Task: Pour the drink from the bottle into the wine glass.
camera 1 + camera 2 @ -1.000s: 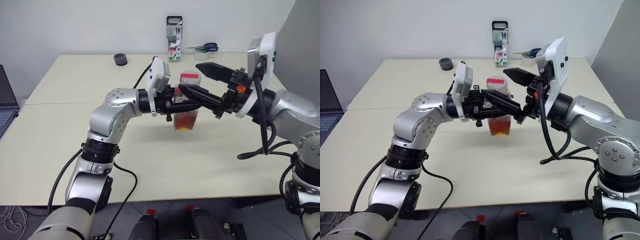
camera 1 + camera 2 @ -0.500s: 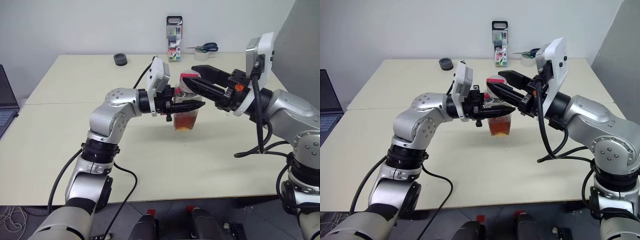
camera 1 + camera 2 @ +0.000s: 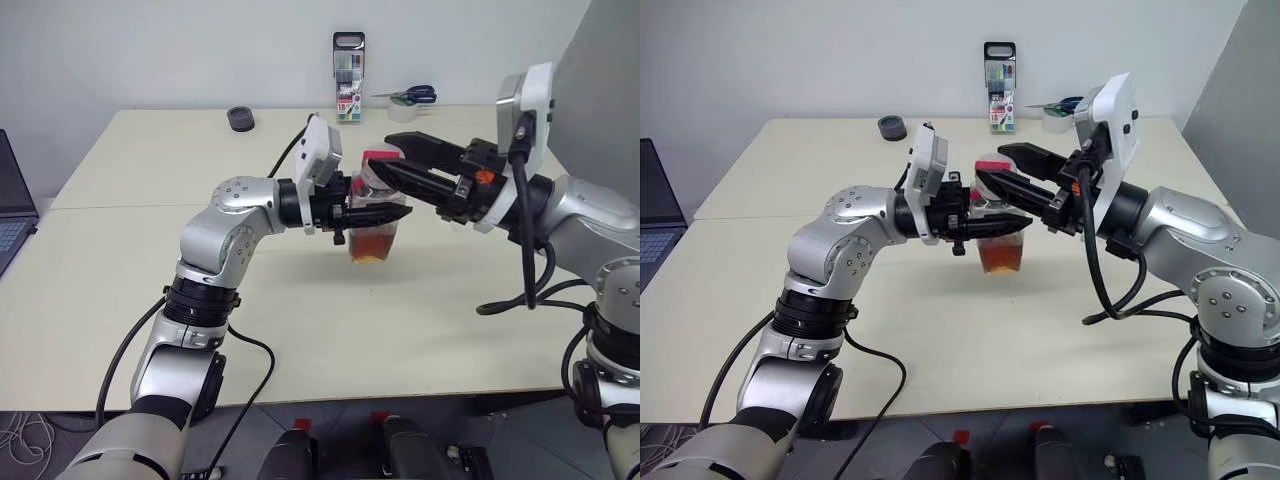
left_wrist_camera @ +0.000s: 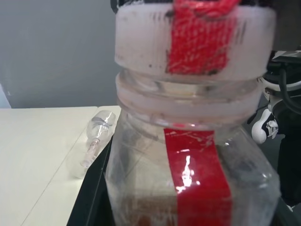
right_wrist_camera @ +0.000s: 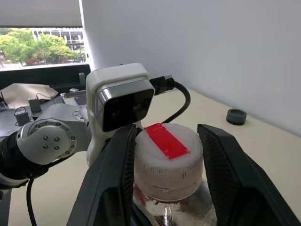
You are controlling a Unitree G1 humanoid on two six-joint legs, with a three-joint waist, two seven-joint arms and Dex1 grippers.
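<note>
The left claw (image 3: 385, 214) is clamped on the small clear squarish plastic bottle (image 3: 374, 232), hiding its middle; the right claw (image 5: 165, 162) grips its white red-taped cap (image 5: 165, 160).

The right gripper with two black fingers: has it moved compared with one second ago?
Yes. The right gripper was spread wide above and below the white cap of the clear plastic bottle; now its fingers have closed in on the cap's sides.

Bottle (image 3: 374, 215) clear, red strip; cap (image 5: 168, 160) white; drink (image 3: 371, 244) amber.
</note>
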